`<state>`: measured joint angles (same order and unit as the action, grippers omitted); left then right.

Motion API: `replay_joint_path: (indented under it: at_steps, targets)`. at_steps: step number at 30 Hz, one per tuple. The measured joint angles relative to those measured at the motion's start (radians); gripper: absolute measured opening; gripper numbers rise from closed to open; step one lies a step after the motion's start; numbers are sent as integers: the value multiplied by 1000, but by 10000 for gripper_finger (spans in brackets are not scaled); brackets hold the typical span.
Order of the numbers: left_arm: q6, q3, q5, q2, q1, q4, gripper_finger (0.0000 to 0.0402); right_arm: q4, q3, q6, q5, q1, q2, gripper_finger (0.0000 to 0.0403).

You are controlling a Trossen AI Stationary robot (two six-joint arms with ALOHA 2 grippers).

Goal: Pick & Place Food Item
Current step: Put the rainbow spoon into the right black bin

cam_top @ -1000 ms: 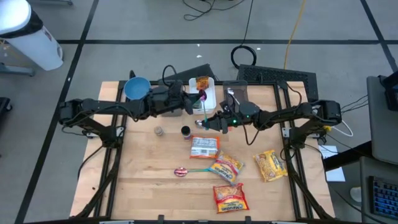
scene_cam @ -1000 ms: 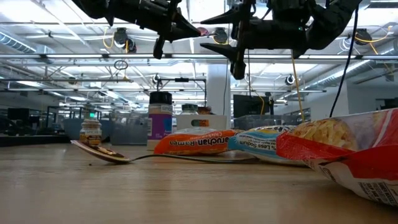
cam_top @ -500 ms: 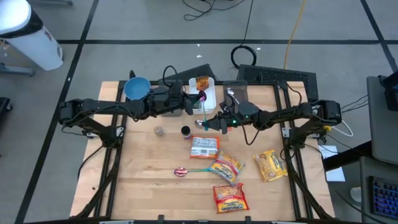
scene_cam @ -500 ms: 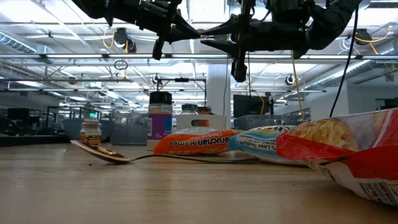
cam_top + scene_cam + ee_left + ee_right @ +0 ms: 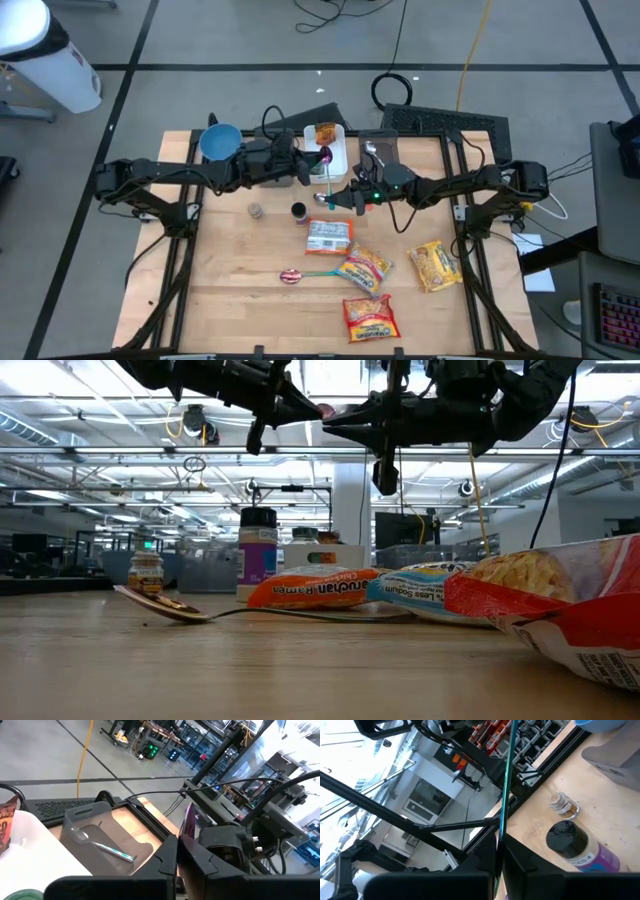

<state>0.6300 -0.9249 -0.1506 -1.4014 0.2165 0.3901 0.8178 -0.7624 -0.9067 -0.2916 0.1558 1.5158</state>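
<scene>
the table [image 5: 230, 290] carries 5 food packets: 4 lie loose on the wood near the right arm's side, the ramen packet [image 5: 328, 235] nearest the middle, and 1 more packet [image 5: 325, 133] lies in the white tray [image 5: 340, 160]. there are 3 spoons: 1 red spoon [image 5: 300, 275] flat on the table, 1 metal spoon [image 5: 102, 846] in the grey tray [image 5: 385, 138], and 1 teal spoon [image 5: 329, 180] up in the air. there are also 2 containers, a small jar [image 5: 257, 210] and a dark bottle [image 5: 299, 211], and 1 blue bowl [image 5: 220, 142].

the right gripper [image 5: 345, 197] hangs above the table beside the white tray, with its fingers clamped on the teal spoon's handle, so the spoon reaches between the two grippers. 1 second earlier those fingers stood apart on either side of the handle; now they are pressed onto it. nothing else has moved.

the left gripper [image 5: 305, 165] is over the edge of the white tray, close to the right gripper, pinched tight on the spoon's purple head.

the low view cuts off both arms at the top, and the nearest red packet [image 5: 560, 615] runs out of that picture.
</scene>
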Motion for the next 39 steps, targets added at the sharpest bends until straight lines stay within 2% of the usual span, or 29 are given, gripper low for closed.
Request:
replay_joint_path:
  at_steps: [6,17,22,29,33,39]
  targets:
    - [1,0,80,0,15,12,31,1,0,10,-2,0,0,2]
    - [63,0,265,-1,77,33,140,28,0,14,-26,2,-1,1]
    - [82,0,326,8,101,36,176,22,0,14,-33,13,-10,1]
    - [33,1,328,72,106,43,190,-30,-1,39,-36,50,-66,0]
    - [6,1,325,134,109,27,191,-94,-1,58,-73,94,-122,0]
    - [-54,0,322,250,110,-76,191,-239,-1,110,-81,158,-248,0]
